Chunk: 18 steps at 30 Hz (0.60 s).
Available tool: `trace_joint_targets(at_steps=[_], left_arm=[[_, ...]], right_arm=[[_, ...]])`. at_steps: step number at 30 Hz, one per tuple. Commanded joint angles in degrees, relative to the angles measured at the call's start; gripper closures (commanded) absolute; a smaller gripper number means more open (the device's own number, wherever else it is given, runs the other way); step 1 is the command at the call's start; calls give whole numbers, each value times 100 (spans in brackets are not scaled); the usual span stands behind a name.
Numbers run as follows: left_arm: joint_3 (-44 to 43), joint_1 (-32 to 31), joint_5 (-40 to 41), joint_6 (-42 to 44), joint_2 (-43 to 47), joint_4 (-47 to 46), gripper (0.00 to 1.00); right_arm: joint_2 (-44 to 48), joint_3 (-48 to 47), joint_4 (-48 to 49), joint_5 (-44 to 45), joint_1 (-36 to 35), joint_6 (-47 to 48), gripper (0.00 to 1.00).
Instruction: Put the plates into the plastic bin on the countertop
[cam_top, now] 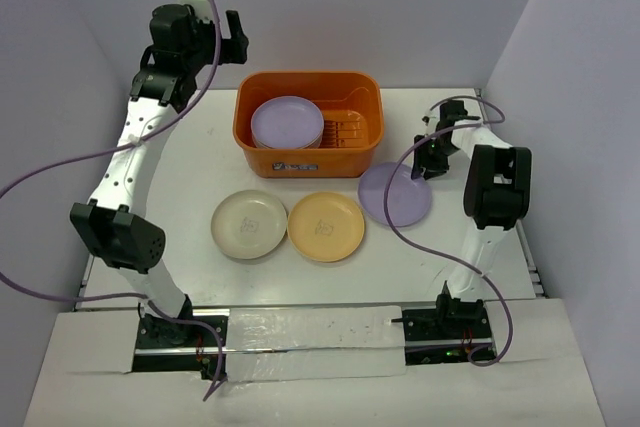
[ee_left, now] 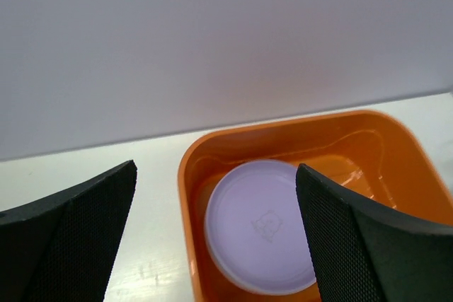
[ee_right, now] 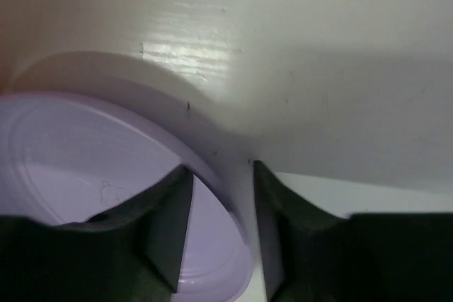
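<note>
The orange plastic bin [cam_top: 308, 159] stands at the back of the white countertop [cam_top: 190, 177] and holds a stack of plates topped by a lavender one [cam_top: 287, 122]. The left wrist view shows the bin [ee_left: 368, 139] and that plate [ee_left: 258, 224] from above. My left gripper [cam_top: 235, 39] hangs open and empty above the bin's back left corner. A cream plate [cam_top: 249, 224] and a yellow-orange plate [cam_top: 326, 226] lie side by side in front of the bin. A lavender plate [cam_top: 394, 194] lies to the bin's right. My right gripper [cam_top: 428, 162] straddles its far rim [ee_right: 71, 146], jaws part closed, a gap still showing.
White walls enclose the countertop at the back and on both sides. The right arm's purple cable [cam_top: 395, 217] loops over the countertop beside the lavender plate. The bin's right half shows its bare slotted floor [cam_top: 350, 129].
</note>
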<state>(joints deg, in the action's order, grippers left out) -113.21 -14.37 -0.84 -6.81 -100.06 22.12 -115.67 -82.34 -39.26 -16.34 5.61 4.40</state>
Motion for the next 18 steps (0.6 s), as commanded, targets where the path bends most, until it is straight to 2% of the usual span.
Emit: trace_joint_targets(at_steps=[1, 2, 5, 7, 12, 18], left_arm=[[583, 214, 369, 295, 265, -90, 1], [660, 345, 380, 230, 300, -50, 1], [888, 873, 85, -145, 261, 125, 1], [1035, 1130, -194, -294, 232, 143, 1], [1570, 1621, -544, -254, 250, 111, 1], [2315, 2040, -1008, -137, 493, 250, 1]], right_arm=[[-234, -429, -244, -389, -18, 258, 62], [-237, -408, -293, -452, 8, 307, 65], [-138, -265, -352, -554, 170, 517, 90], [86, -177, -416, -633, 329, 682, 100], [1332, 252, -832, -772, 1177, 1675, 100], [2793, 206, -1496, -1318, 2092, 2093, 100]])
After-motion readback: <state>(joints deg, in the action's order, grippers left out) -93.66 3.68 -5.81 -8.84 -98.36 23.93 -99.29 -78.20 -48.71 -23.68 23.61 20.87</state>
